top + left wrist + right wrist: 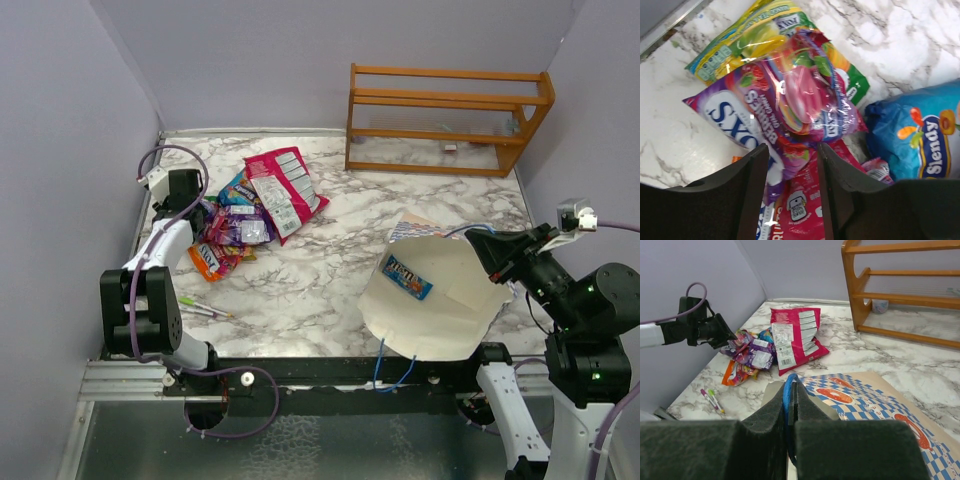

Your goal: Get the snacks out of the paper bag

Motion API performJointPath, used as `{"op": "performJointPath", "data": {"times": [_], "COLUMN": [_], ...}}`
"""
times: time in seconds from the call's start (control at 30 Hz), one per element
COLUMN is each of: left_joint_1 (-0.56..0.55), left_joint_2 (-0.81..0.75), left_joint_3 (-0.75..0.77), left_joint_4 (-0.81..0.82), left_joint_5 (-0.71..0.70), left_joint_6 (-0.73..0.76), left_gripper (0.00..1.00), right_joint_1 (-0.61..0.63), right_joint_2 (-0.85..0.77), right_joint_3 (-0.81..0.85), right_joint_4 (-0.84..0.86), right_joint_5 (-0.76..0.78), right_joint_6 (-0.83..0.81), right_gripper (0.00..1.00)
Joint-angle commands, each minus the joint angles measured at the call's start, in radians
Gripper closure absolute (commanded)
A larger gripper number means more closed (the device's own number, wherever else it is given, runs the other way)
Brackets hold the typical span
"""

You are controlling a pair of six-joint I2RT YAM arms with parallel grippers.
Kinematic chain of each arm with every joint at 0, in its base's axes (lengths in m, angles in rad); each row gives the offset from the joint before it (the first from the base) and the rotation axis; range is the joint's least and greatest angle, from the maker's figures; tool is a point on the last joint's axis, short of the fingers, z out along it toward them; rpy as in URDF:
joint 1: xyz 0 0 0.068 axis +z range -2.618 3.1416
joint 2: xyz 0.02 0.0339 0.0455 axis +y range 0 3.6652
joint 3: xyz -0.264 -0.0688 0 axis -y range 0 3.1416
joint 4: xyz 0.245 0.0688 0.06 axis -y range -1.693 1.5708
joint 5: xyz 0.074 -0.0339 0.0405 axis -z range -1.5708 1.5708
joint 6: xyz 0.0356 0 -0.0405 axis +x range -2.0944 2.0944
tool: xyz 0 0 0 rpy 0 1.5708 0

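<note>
At the table's far left corner, close to the wall, the snacks (pixel 245 215) lie in an overlapping heap on the marble table (pixel 330 270). The left gripper (pixel 790 175) hangs low over the heap with its jaws apart and nothing pinched between them. A purple packet (pixel 740 115) lies just beneath the gap. A yellow-green packet (pixel 755 35) pokes out beyond it toward the table's metal edge (pixel 670 30), and a blue chip bag (pixel 910 135) sits just beside it. The large red-pink packet (pixel 285 190) spreads out on the heap's open side.

Bare marble runs between the heap and the paper bag (pixel 440 310), which are well apart. The bag sits at the near right, tilted with its cream mouth facing up. Its lower rim reaches the table's near edge and blue cords dangle over it. One blue packet (pixel 406 276) lies inside. The right gripper (pixel 791 405) is clamped tight on the blue cord handle (pixel 786 387) at the bag's rim.

Two pens (pixel 205 311) lie near the front left edge. An orange wooden rack (pixel 445 120) stands against the back wall, clear of both arms.
</note>
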Motion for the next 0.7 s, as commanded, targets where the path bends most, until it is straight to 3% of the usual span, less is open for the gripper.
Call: {"op": "performJointPath", "data": {"times": [0.0, 0.2, 0.37, 0.53, 0.67], "left_joint_1": [0.0, -0.056, -0.159, -0.291, -0.459], "left_joint_2": [-0.064, -0.276, -0.379, -0.455, -0.516], "left_joint_3": [-0.014, -0.11, -0.066, -0.023, -0.01], "left_joint_4": [0.075, 0.182, 0.166, 0.214, 0.292], "left_joint_5": [0.132, 0.267, 0.37, 0.589, 0.723], "left_joint_6": [-0.01, 0.036, 0.088, 0.138, 0.208], "left_gripper": [0.51, 0.39, 0.37, 0.34, 0.31], "right_joint_1": [0.003, 0.003, 0.003, 0.003, 0.003], "right_joint_2": [0.017, 0.021, 0.021, 0.015, 0.003], "right_joint_3": [0.004, 0.019, 0.0, -0.017, -0.025], "right_joint_4": [0.022, 0.005, 0.026, 0.045, 0.048], "right_joint_5": [-0.011, -0.003, -0.016, -0.03, -0.04], "right_joint_6": [0.0, -0.015, -0.005, 0.012, 0.012], "right_gripper": [0.98, 0.98, 0.98, 0.98, 0.98]}}
